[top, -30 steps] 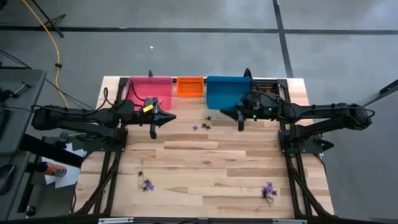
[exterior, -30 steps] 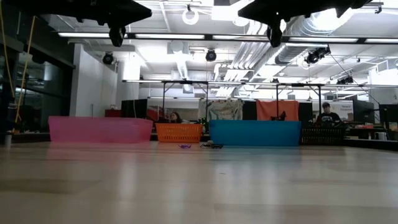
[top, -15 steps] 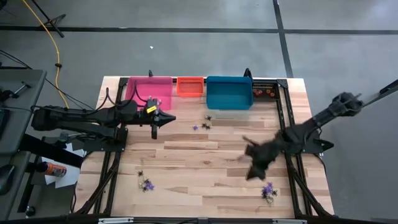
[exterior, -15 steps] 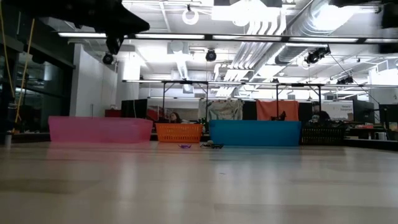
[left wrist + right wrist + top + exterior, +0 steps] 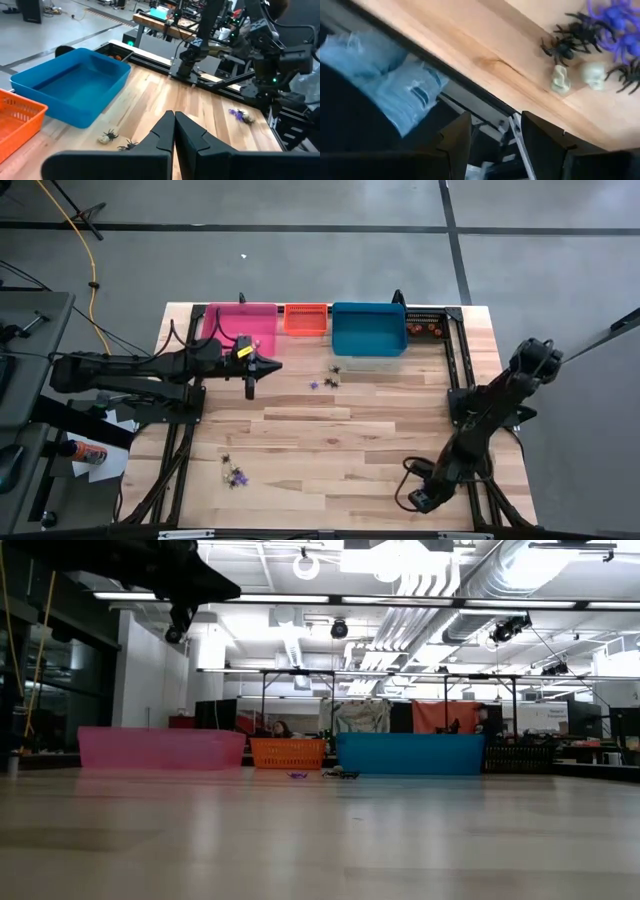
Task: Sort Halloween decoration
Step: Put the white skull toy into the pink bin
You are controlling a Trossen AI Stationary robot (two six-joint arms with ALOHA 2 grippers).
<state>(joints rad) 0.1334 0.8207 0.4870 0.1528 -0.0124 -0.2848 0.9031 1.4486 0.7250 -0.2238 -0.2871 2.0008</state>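
Wooden table (image 5: pixel 330 440) carries most trinkets unsorted, little clusters lying near the blue bin (image 5: pixel 368 328), the front left and beneath my right gripper (image 5: pixel 420 498), empty with jaws apart over the front-right pile, while my left gripper (image 5: pixel 250 390) hangs closed and empty near the pink bin (image 5: pixel 240 325).

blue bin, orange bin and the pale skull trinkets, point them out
blue bin (image 5: pixel 368 330), high view, bare floor inside.
orange bin (image 5: pixel 306 318), high view, middle.
pale skull trinkets (image 5: pixel 593 75), right wrist view, on the rounder one.
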